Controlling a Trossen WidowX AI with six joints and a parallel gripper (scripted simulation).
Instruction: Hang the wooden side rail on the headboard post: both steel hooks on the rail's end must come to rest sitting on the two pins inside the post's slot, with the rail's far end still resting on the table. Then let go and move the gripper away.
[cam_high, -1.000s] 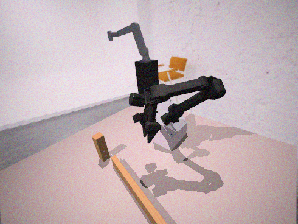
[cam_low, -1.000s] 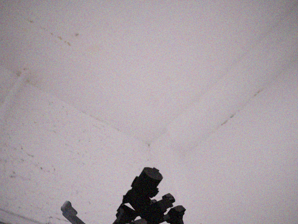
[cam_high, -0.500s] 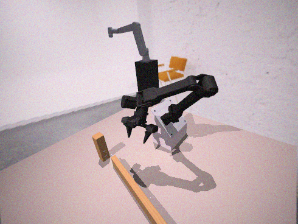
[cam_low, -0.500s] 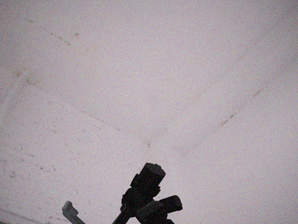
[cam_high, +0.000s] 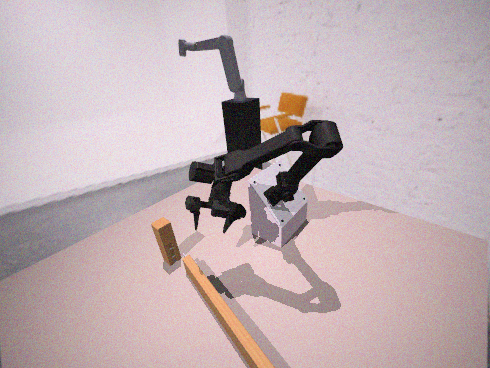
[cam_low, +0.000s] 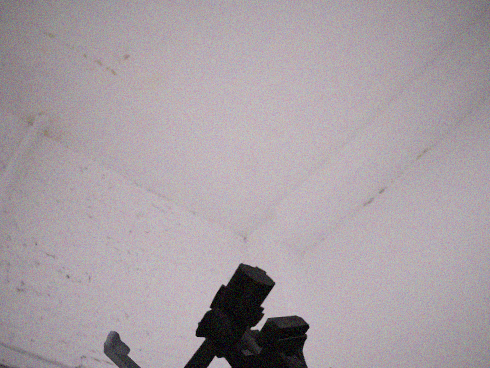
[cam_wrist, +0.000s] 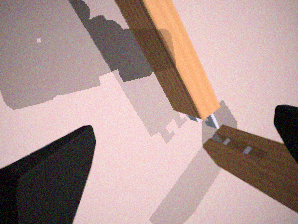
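The wooden post (cam_high: 166, 242) (cam_wrist: 270, 170) stands upright on the table, its dark slot and two grey pins (cam_wrist: 226, 141) (cam_wrist: 247, 149) showing in the wrist view. The wooden rail (cam_high: 220, 310) (cam_wrist: 192, 75) lies along the table, its near end close to the post's foot; its far end is out of frame. Steel hooks (cam_wrist: 212, 121) stick out from that end toward the post; both pins show bare, and whether hook and post touch is unclear. My gripper (cam_high: 210, 230) (cam_wrist: 182, 124) is open and empty, above the table, to the right of the post in the top view.
A pale box-shaped block (cam_high: 295, 222) stands below the arm. A black pedestal (cam_high: 241, 125) with a grey arm (cam_high: 231, 65) and an orange chair (cam_high: 292, 104) are behind. The exterior view shows only walls and parts of the arms (cam_low: 235, 305), not rail or post.
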